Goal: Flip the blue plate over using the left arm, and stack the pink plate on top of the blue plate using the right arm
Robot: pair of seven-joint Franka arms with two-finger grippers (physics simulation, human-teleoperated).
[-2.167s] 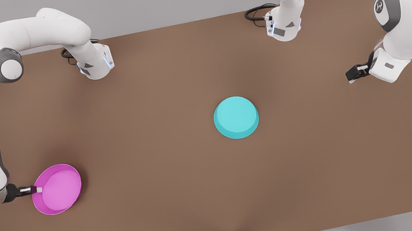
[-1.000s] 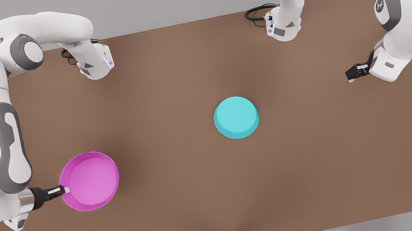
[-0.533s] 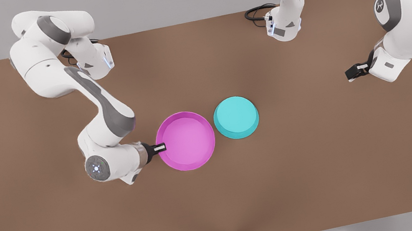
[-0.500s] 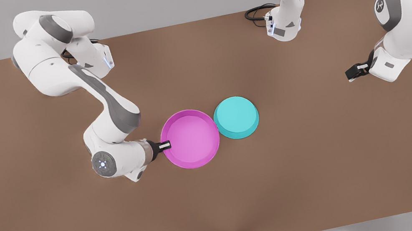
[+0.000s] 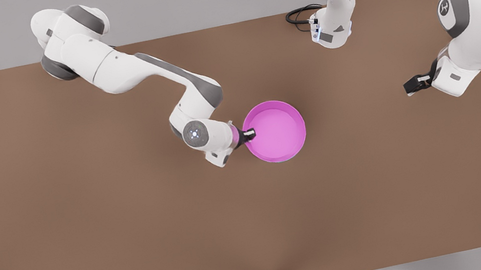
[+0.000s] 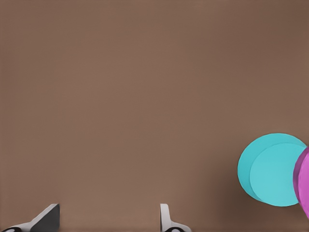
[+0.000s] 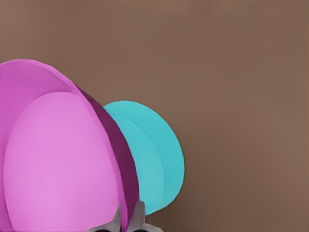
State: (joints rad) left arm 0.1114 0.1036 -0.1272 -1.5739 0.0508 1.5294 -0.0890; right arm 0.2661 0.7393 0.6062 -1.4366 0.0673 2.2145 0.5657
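Stacking is the step in hand: at the front view's centre the right arm's black gripper [image 5: 250, 133], fingers pinching the rim of the round magenta-pink plate [image 5: 275, 131], holds it above the upturned turquoise plate [image 7: 159, 159] on the brown bench [image 5: 89, 231], so lowering and letting go seems next, while the left gripper [image 5: 412, 86] waits at right, fingers spread.

My right gripper [image 5: 249, 133] is clamped on the rim of the pink plate [image 5: 275, 131], a round shallow magenta dish with a lighter flat inside, held open side up directly above the blue plate [image 7: 154, 159]. The blue plate is a plain round turquoise dish lying on the brown worktop [image 5: 87, 221] with its flat base up, directly below the pink plate. In my right wrist view the pink plate hides part of the blue one.
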